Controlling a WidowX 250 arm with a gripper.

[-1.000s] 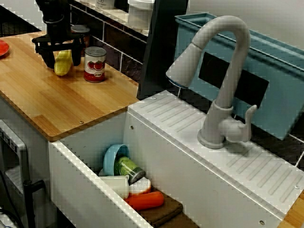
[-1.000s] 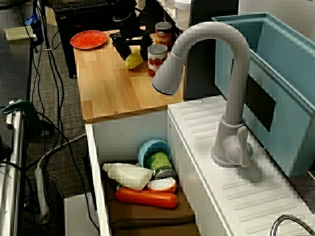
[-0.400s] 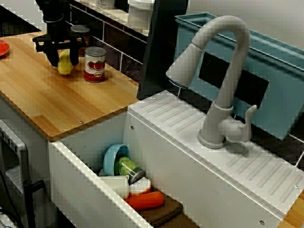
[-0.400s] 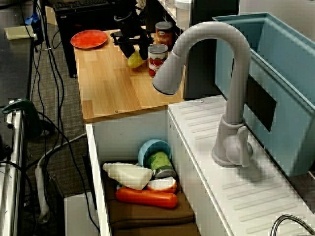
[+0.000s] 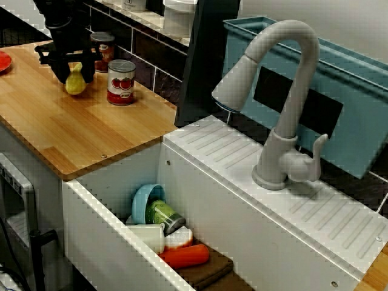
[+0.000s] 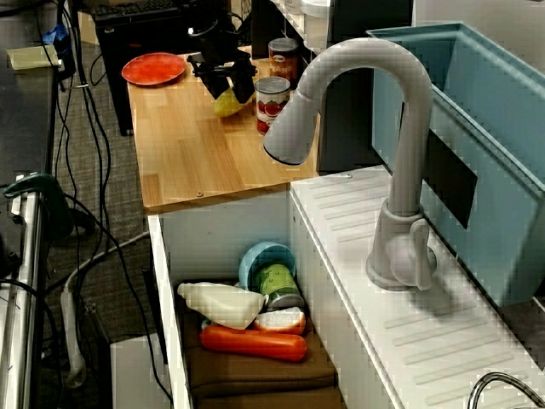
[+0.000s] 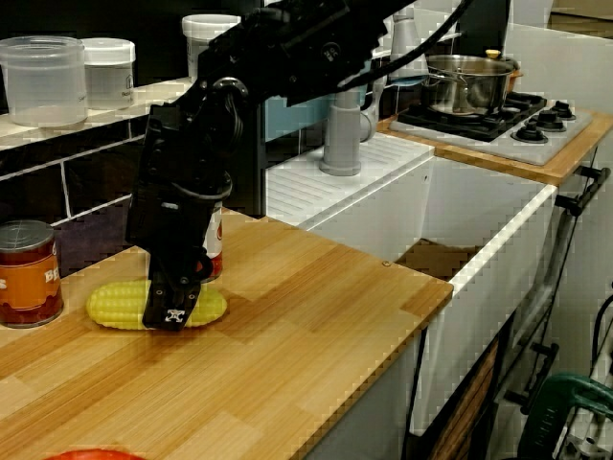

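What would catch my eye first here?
A black gripper clamps a yellow corn cob on the wooden counter, beside a red can. Nearby a big grey faucet arches over the white sink, where an orange carrot lies among other items.

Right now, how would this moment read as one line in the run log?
gripper: shut on yellow corn cob | cob: lying sideways, at wooden counter surface, lift unclear | nearest: red-labelled tin can, beside cob, not touching
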